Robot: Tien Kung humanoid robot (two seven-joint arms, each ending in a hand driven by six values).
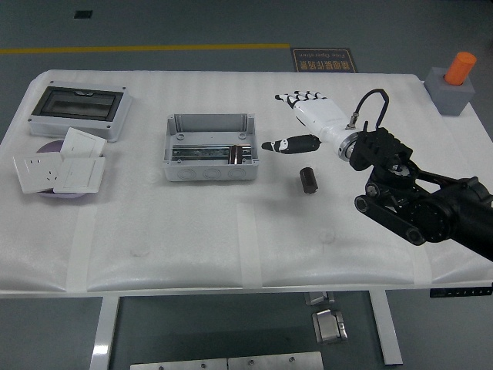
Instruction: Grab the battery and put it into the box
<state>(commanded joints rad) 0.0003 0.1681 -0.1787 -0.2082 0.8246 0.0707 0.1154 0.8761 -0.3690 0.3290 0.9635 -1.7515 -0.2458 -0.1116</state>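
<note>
A white padded table [192, 231] fills most of the frame, with grey floor beyond it and a yellow line [146, 48] running across the upper left. A floor sign [323, 59] lies at the top centre, past the table's far edge.

In the upper left of the table sits a grey case with a dark window [77, 109]. Just below it, white wall sockets [62, 166] are stacked on a purple disc [48, 150], at the left edge of the frame.

Left of centre stands the open grey box [209, 146]. A dark battery [241, 153] lies inside it, at its right end, beside a metal rail.

Right of the box, the right hand [302, 122] hovers over the table, white-backed with dark fingers spread wide and empty. Its thumb points toward the box but does not touch it. A second battery [309, 180] lies on the table right of centre, just below the hand and clear of it.

The black arm [416, 200] enters from the right edge. In the upper right corner a grey block [450, 92] carries an orange cylinder [461, 68].
</note>
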